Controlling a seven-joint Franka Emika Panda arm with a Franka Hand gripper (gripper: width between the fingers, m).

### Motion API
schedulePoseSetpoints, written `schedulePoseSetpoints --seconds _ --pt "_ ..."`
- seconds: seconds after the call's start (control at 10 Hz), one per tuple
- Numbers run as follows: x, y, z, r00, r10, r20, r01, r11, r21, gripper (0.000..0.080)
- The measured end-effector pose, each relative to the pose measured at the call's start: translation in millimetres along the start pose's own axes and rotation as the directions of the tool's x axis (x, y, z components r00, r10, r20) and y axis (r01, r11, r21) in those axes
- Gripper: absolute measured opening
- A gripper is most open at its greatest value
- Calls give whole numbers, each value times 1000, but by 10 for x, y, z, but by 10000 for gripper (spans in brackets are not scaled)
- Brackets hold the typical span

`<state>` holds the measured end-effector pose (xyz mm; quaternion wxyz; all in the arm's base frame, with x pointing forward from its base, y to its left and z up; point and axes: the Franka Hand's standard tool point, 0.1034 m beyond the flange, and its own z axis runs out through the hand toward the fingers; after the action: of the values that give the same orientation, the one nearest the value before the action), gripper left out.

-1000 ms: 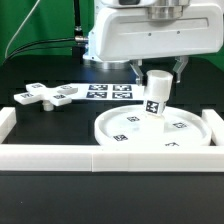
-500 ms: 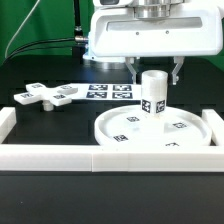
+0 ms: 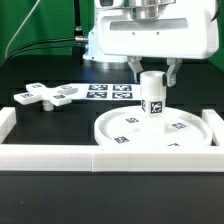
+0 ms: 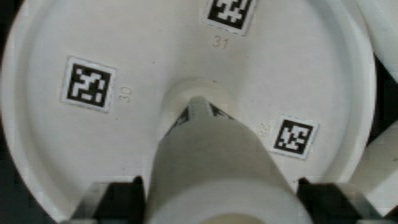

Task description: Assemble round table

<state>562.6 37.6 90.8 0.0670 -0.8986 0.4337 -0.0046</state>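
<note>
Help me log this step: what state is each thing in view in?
gripper: shut on the short thick cylinder, pointing down.
short thick cylinder: upright, gripped near its top, foot at the disc's middle; whether it is seated cannot be told.
large round disc: flat on the table, rim up.
cross-shaped piece: raised off the table on a short stem, apart from the disc.
marker board: flat on the table.

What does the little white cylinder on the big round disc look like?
The cylinder is short, thick and white, like smooth plastic, with a black-and-white square tag on its side. It stands upright in the middle of the disc, its bottom touching it. The tool is over it, with one finger on each side of its top; I cannot tell whether they squeeze it.
</note>
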Motion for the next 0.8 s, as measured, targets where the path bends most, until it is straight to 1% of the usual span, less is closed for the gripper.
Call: schedulePoseSetpoints --seconds 0.1,0.2,0.4,0.5,0.6,0.7,0.8 --pt "-3 -1 0 999 53 5 -53 999 1 409" --pt "-5 -1 1 998 61 6 -61 998 1 409" --pt "-5 -1 2 1000 -10 5 10 1000 1 416" --pt "-5 -4 -1 997 -71 5 71 997 1 590" --pt "-13 -11 0 986 -164 3 164 986 -1 590" --pt "-24 -24 -2 963 -268 2 268 963 0 637" --pt "-50 -43 0 945 -327 2 327 945 1 646"
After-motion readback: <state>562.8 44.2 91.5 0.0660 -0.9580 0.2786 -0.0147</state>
